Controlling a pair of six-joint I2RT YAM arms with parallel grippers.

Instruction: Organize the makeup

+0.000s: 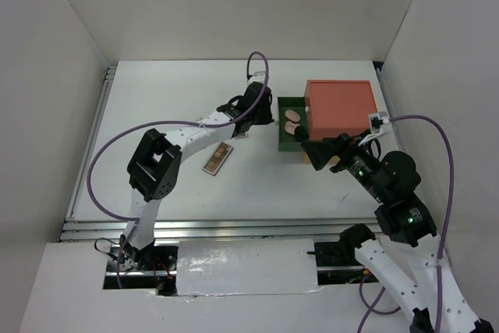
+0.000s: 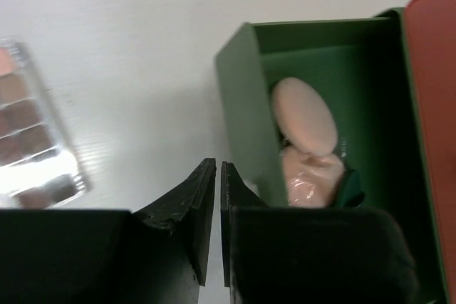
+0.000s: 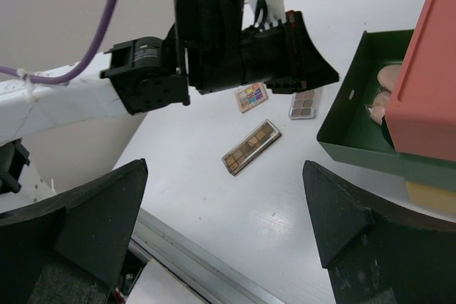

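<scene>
Makeup compacts (image 2: 305, 115), round and peach-pink, lie in the open green drawer (image 2: 242, 97). Three flat multicolour palettes (image 3: 250, 147) lie on the desk (image 3: 185, 197). The left hand (image 2: 218, 169) is pinched almost closed and empty, and the right hand (image 3: 224, 169) is spread wide and empty.

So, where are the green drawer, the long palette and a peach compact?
green drawer (image 3: 360, 156): right wrist view, near wall.
long palette (image 3: 251, 147): right wrist view, its middle.
peach compact (image 2: 305, 115): left wrist view, top face.

light: bright, even | shadows: soft | blur: left pincer (image 2: 218, 170) close-up | glare: palette (image 2: 28, 133)
</scene>
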